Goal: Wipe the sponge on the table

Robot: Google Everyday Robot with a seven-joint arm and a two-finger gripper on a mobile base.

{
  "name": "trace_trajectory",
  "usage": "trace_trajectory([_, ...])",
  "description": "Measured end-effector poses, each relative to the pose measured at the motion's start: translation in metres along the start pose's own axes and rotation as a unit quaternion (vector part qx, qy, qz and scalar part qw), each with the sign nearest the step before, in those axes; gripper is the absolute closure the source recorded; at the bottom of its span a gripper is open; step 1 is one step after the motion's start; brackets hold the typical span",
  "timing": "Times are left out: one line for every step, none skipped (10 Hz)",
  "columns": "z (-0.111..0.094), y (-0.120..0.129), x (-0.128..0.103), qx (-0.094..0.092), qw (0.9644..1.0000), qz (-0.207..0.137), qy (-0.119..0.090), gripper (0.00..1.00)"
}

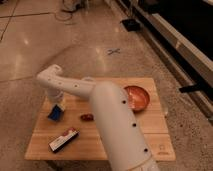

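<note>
Claw low over left part of bench, at end of white arm. Sponge directly under claw, touching it, tilted. Claw spread or pinching: cannot tell. Small dark red item just right of claw. Black-red-white box below it, toward camera. Orange bowl well right.

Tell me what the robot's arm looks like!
The arm is smooth, white and chunky, like fat rounded tubes joined together, with little dark dots along its side. Its gripper, at the arm's tip above the sponge on the table, looks pale too.
</note>
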State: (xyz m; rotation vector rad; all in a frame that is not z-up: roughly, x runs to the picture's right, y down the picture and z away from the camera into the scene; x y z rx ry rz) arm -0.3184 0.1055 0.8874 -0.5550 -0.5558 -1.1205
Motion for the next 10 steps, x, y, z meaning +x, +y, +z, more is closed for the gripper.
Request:
trace_trajectory([0.002,-0.006,-0.01,0.002,0.9999,-0.012,-0.006,1.0])
trace_trajectory([0.003,-0.009,-0.019,0.003,0.9997,-0.023,-0.012,1.0])
trace_trajectory([0.002,-0.007,-0.03,0.003,0.9992,-0.035,-0.021,1.0])
trace_trajectory([0.001,0.001,-0.038,0.001,0.9987,-0.042,-0.028,1.0])
trace_trajectory([0.0,0.009,-0.041,-0.001,0.9985,-0.044,-0.032,1.0])
trace_trajectory([0.0,0.028,-0.04,-0.009,0.9986,-0.039,-0.034,1.0])
trace_trajectory([0.0,0.039,-0.036,-0.013,0.9989,-0.03,-0.034,1.0])
trace_trajectory([-0.001,0.055,-0.029,-0.022,0.9991,-0.018,-0.033,1.0])
trace_trajectory([-0.001,0.055,-0.029,-0.021,0.9991,-0.018,-0.033,0.98])
trace_trajectory([0.0,0.053,-0.031,-0.02,0.9991,-0.019,-0.033,0.89])
